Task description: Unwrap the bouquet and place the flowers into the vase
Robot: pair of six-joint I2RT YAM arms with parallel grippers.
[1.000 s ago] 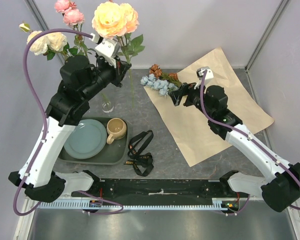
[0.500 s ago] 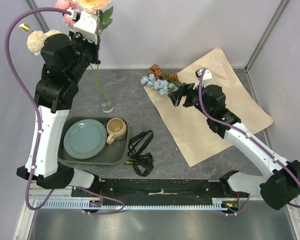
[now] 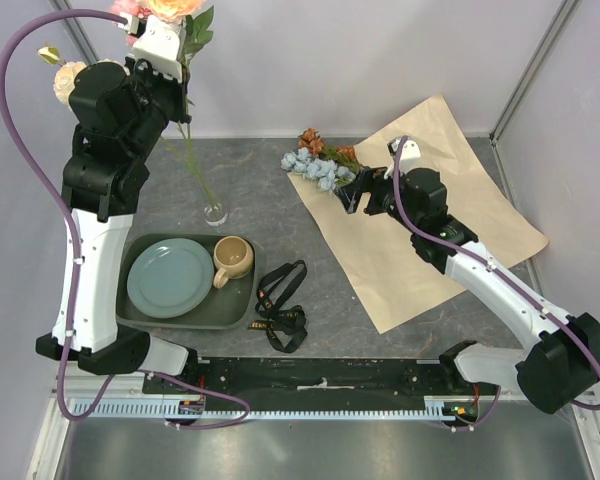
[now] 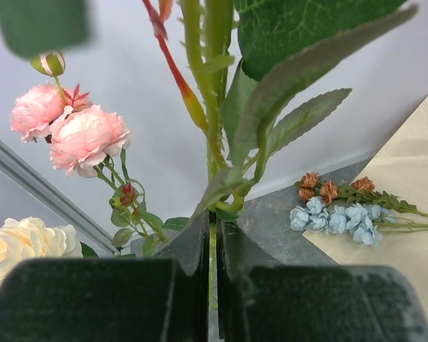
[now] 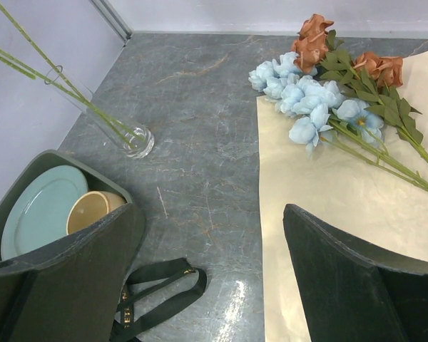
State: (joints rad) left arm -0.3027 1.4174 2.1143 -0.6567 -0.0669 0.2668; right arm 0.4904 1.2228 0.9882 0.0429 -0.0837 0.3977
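The bouquet is undone, its tan kraft paper lying flat at the right. My left gripper is raised high at the back left, shut on the green stem of a peach rose. That stem slants down into the clear glass vase. Pink roses and a cream rose also stand in the vase. Blue flowers and rust-brown flowers lie on the paper's far corner. My right gripper hovers open beside them, nothing between its fingers.
A dark green tray near the left arm holds a teal plate and a tan mug. The black lettered ribbon lies loose on the grey table beside the tray. Enclosure walls stand close behind the vase.
My left arm has swung up and to the left with the peach rose, so its stem now slants into the vase. The right arm has barely moved.
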